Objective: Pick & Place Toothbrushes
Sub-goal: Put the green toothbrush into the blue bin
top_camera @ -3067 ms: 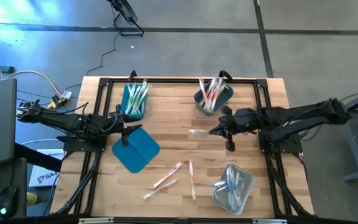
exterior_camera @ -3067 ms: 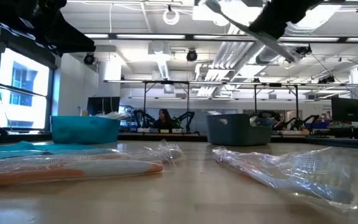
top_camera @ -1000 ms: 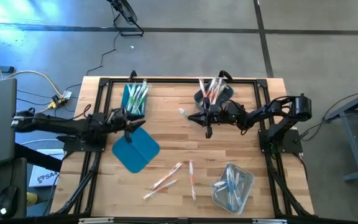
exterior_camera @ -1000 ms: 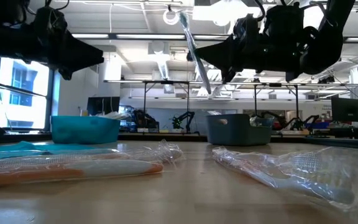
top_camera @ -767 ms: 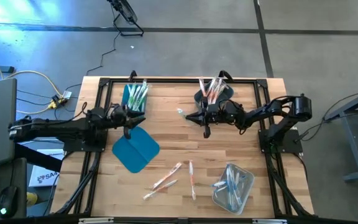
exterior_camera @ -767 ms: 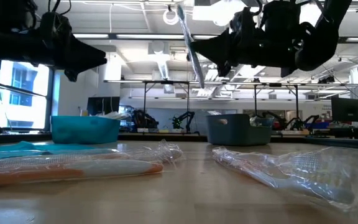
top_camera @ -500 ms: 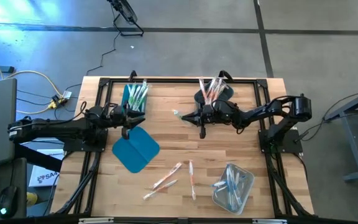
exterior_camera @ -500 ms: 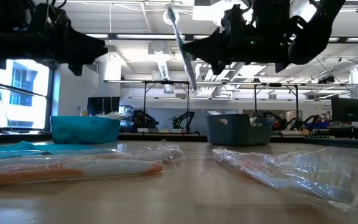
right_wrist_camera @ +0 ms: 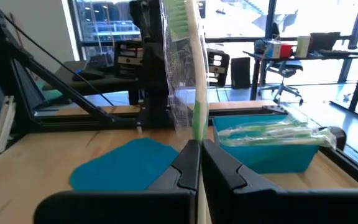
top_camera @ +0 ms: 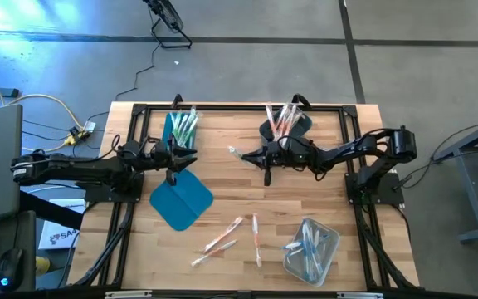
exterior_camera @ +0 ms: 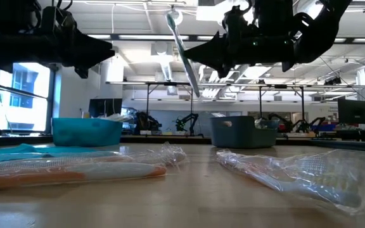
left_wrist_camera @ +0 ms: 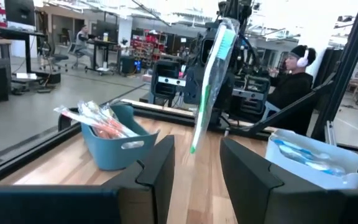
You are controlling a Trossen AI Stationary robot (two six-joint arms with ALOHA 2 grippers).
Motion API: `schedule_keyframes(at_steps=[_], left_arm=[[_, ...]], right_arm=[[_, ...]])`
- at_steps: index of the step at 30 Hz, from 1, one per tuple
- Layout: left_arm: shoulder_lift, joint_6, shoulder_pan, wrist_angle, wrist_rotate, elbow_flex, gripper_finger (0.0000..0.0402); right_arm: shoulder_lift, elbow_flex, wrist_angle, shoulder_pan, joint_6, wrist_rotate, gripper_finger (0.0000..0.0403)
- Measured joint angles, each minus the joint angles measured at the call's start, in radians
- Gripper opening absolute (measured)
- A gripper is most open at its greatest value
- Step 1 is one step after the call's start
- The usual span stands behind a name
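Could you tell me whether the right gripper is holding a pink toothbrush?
No, the toothbrush clamped in the right gripper is green.

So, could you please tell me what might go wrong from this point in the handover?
1. The right gripper pinches the green toothbrush only around its middle, so it may swing or slip.
2. The left gripper waits open facing it; closing off-centre could knock it down, short of the teal bin.

My right tool (top_camera: 264, 155) above the desk (top_camera: 231, 199) centre, my left tool (top_camera: 175, 158) at nine o'clock, lid (top_camera: 181, 199) at seven, loose toothbrushes (top_camera: 231, 235) at six
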Motion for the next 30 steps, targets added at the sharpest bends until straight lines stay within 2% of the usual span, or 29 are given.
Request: schedule_keyframes(at_steps=[6, 10, 20, 30], left_arm=[[0.090, 0.051, 0.000, 0.097, -0.001, 0.004, 0.0127], [0.149, 0.084, 0.000, 0.106, -0.002, 0.043, 0.0132], [0.328, 0.085, 0.000, 0.106, 0.011, 0.160, 0.0207], [0.522, 0.103, 0.000, 0.104, 0.124, 0.319, 0.0192]], right_arm=[[0.000, 0.000, -0.021, 0.000, 0.004, 0.006, 0.0003], [0.000, 0.000, -0.040, 0.000, 0.004, 0.007, 0.0003], [0.000, 0.000, -0.043, 0.000, 0.004, 0.006, 0.0003], [0.000, 0.000, -0.062, 0.000, 0.022, 0.005, 0.0003]])
